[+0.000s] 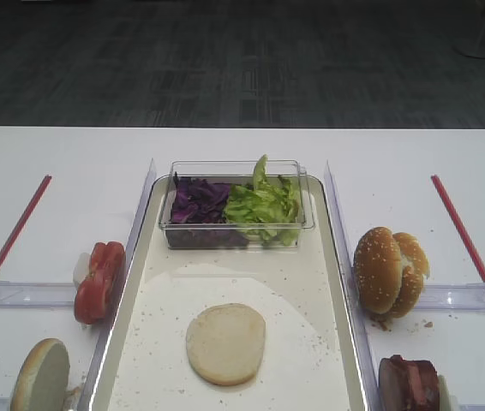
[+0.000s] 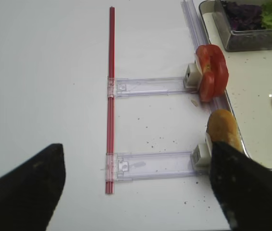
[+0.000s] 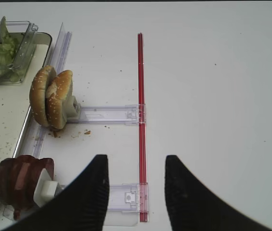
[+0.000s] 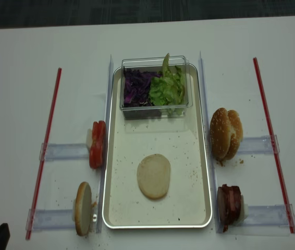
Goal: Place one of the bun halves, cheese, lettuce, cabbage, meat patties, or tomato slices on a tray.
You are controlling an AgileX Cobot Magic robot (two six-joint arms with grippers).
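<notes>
Bun half [image 1: 225, 342] lies flat on the tray [image 1: 328, 282] floor, near end, well short of the tub [image 1: 236, 204]. Nothing else loose on the tray that I can see.

Both hands back off the work, over bare bench [image 1: 71, 163]. Left hand [image 2: 136, 192]: fingers spread wide, nothing between them. Right hand [image 3: 137, 192]: fingers apart, empty too.

Stock outside the tray: tomatoes [image 1: 98, 281] on edge just left of the rim; a second plain bun [image 1: 40, 377] on edge below them; patties [image 1: 409, 384] at right front; seeded buns [image 1: 388, 270] on edge beside the right rim. Lettuce [image 1: 264, 205] and cabbage [image 1: 198, 201] share the tub, which sits on the tray's far end.

Risks as I judge them:
- Pieces standing on edge against white stops. A sideways nudge could topple the row or knock slices onto the bench.
- Clear rails [image 2: 150, 85] and red strips [image 2: 111, 96] lie between my hands and the stock; a low approach could snag them.
- Tray rim stands raised. A carried piece dragged low may catch it.
- Tub wall blocks a side reach at the greens; top entry only, and shreds may scatter.
</notes>
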